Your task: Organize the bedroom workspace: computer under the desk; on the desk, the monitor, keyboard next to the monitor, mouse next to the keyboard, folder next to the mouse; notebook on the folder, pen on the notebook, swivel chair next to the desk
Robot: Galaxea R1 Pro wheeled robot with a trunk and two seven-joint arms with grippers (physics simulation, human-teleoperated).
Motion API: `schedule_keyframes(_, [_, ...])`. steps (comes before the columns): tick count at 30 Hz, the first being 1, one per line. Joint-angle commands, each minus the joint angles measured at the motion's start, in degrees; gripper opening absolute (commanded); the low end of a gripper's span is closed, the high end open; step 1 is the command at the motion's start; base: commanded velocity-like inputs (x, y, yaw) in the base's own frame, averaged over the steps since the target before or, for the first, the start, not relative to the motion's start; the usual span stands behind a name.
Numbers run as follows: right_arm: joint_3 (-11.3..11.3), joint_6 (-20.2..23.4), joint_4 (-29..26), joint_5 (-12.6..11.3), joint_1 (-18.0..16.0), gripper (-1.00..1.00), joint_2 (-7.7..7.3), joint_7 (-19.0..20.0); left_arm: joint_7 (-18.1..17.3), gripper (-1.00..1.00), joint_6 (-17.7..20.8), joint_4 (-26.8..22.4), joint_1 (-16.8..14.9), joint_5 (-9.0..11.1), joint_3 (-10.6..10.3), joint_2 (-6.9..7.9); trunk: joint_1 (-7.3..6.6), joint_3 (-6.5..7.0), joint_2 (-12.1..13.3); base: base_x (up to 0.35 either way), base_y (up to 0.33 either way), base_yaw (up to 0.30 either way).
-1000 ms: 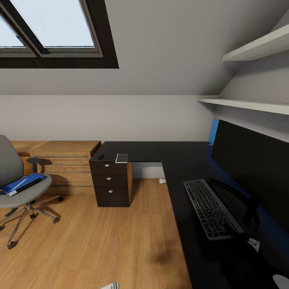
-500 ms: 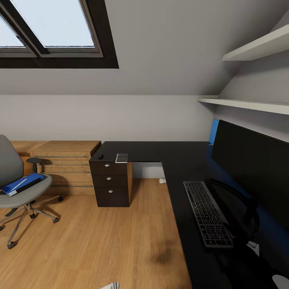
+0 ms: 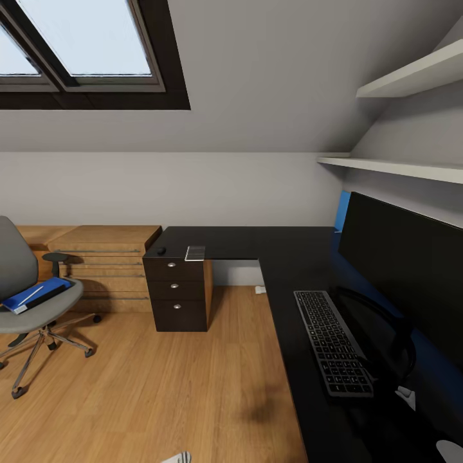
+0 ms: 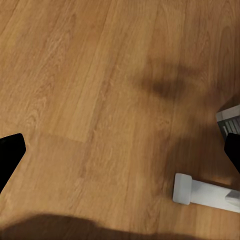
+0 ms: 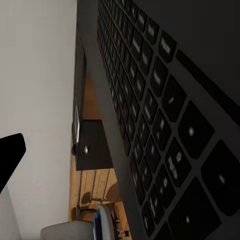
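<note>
The right pincer's opening cannot be told; the keyboard (image 5: 150, 110) lies close under it, so seat it flat beside the monitor (image 3: 405, 263).

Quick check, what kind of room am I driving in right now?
Likely an attic bedroom used as a home office: a skylight in a sloped ceiling, a black desk with monitor and keyboard, and a swivel chair.
</note>
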Motion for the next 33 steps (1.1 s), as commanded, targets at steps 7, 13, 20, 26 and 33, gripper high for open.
schedule_keyframes(7, [-0.11,0.41,0.02,-0.23,-0.04,1.0,0.01,0.04,0.43,1.0,-0.32,0.06,-0.05,0.59,-0.37,0.06,0.0,-0.06,-0.03,-0.072,0.0,0.0])
schedule_keyframes(13, [-0.1,0.41,0.02,-0.15,-0.04,1.0,0.01,0.04,0.43,1.0,-0.32,0.06,-0.05,0.59,-0.4,0.06,0.0,-0.06,-0.03,-0.291,0.0,0.0])
schedule_keyframes(20, [-0.05,0.41,0.02,-0.14,-0.04,1.0,0.01,0.04,0.43,1.0,-0.3,0.06,-0.05,0.59,-0.42,0.06,0.0,-0.06,-0.03,-0.322,0.0,0.0])
schedule_keyframes(26, [0.06,0.41,0.04,-0.12,-0.04,1.0,0.01,0.03,0.43,1.0,-0.32,0.04,-0.05,0.59,-0.4,0.06,0.0,-0.06,-0.03,-0.325,0.0,0.0])
schedule_keyframes(33, [0.19,0.41,0.09,-0.07,-0.04,1.0,0.01,0.0,0.43,1.0,-0.33,0.06,-0.05,0.59,-0.42,0.06,0.0,-0.06,-0.03,-0.325,0.0,0.0])
